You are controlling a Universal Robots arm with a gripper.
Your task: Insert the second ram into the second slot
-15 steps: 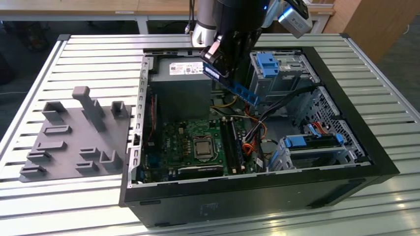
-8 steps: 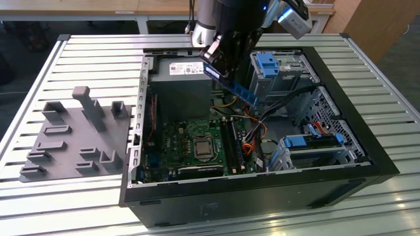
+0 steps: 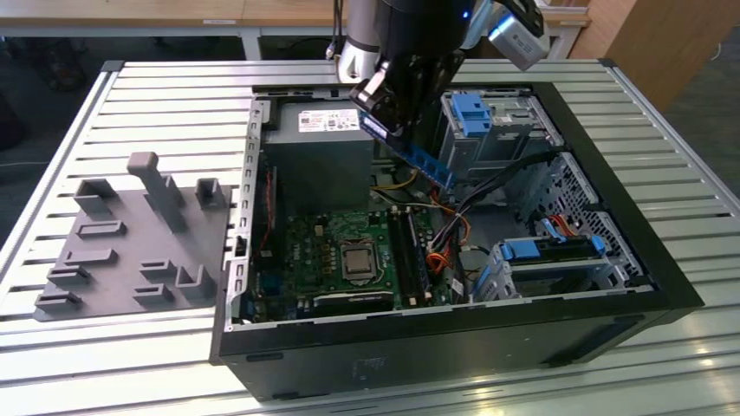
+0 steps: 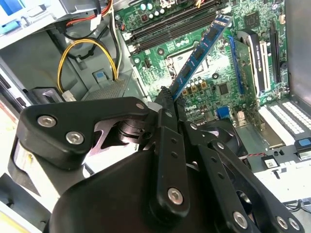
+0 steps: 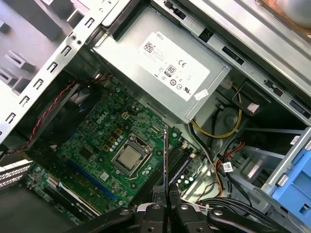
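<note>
My gripper is shut on the second ram, a thin blue circuit-board stick. I hold it near its middle, tilted, in the air above the open computer case. In the second wrist view the ram runs out from between my black fingers over the green motherboard. The first wrist view shows the ram edge-on, rising from my gripper. The long dark memory slots lie beside the processor socket, below the stick and apart from it.
A grey power supply stands behind the motherboard. Light-blue drive-bay clips sit at the exterior view's right. Yellow cables loop near the supply. A grey fixture plate lies on the slatted table, outside the case.
</note>
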